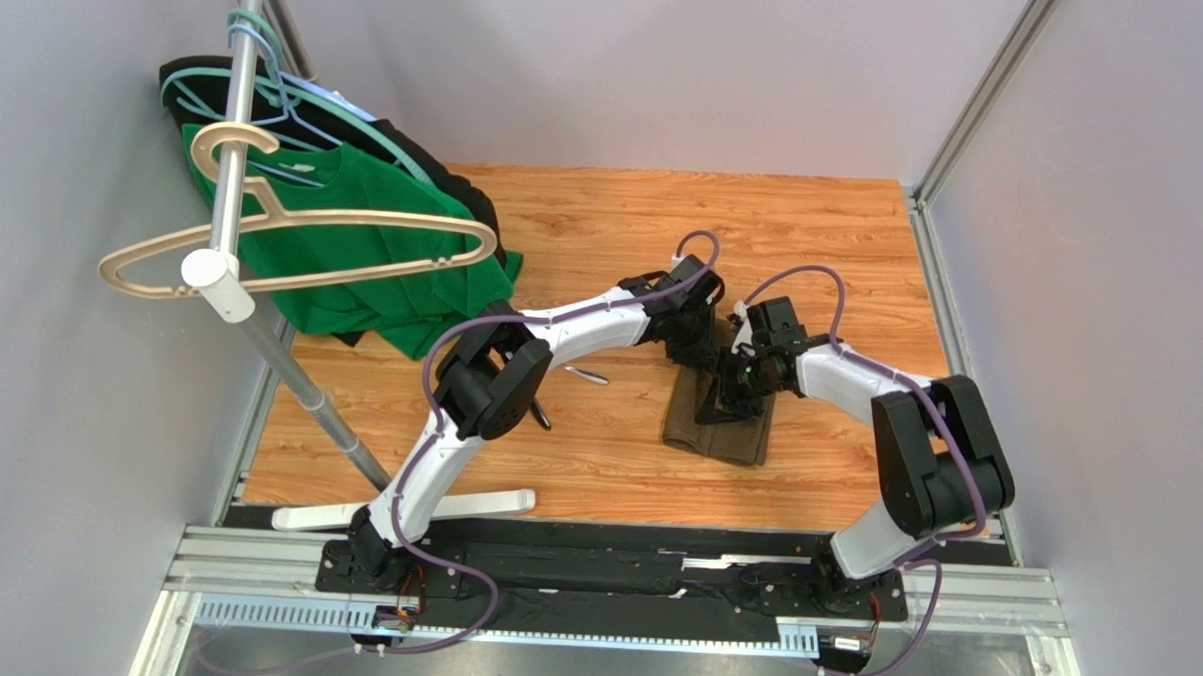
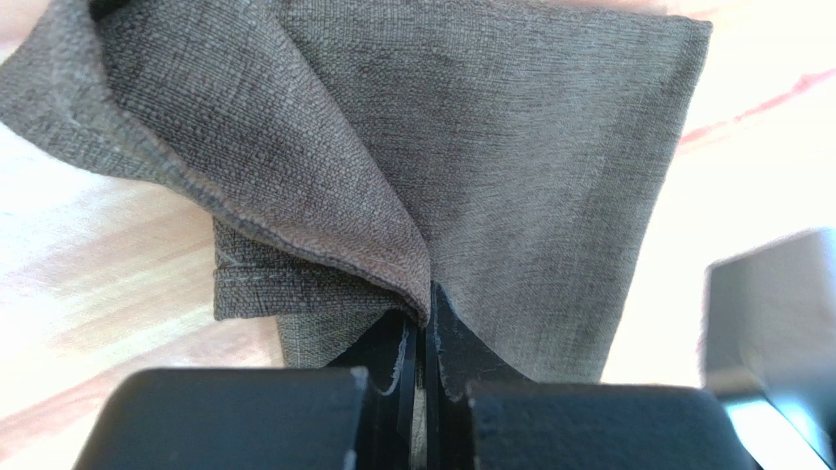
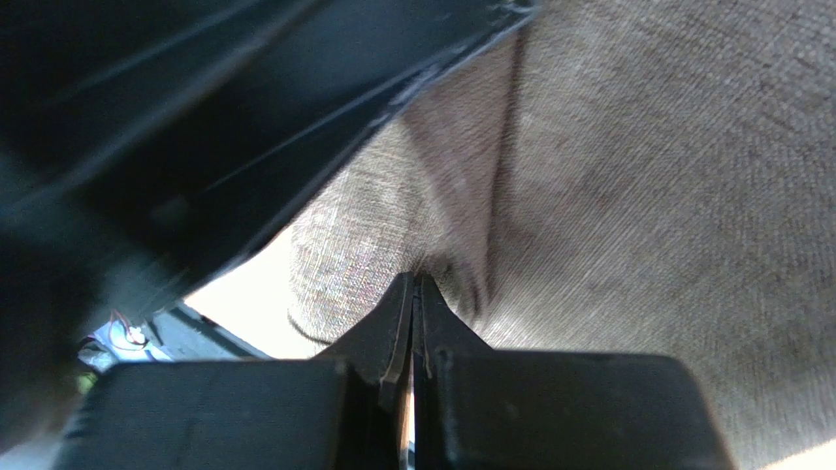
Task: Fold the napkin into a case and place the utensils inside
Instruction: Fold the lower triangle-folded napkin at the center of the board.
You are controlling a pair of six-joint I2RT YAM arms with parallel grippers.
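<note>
The olive-brown napkin (image 1: 721, 420) lies folded on the wooden table (image 1: 837, 226), right of centre. Both grippers meet over its middle. My left gripper (image 1: 708, 351) is shut on a raised fold of the napkin (image 2: 510, 147), and its jaws pinch the hemmed edge (image 2: 429, 305). Right beside it, my right gripper (image 1: 742, 379) is shut on a pucker of the same cloth (image 3: 638, 196), jaws tight together (image 3: 413, 284). The silvery end of one utensil (image 1: 590, 375) shows on the table beside the left forearm; the dark end of another shows by the elbow.
A green shirt (image 1: 370, 263) hangs on a rack (image 1: 240, 116) at the back left with a wooden hanger (image 1: 265, 244) and a black garment (image 1: 451, 183) behind. The rack's white foot (image 1: 452, 504) lies near the left arm's base. Grey walls close in both sides.
</note>
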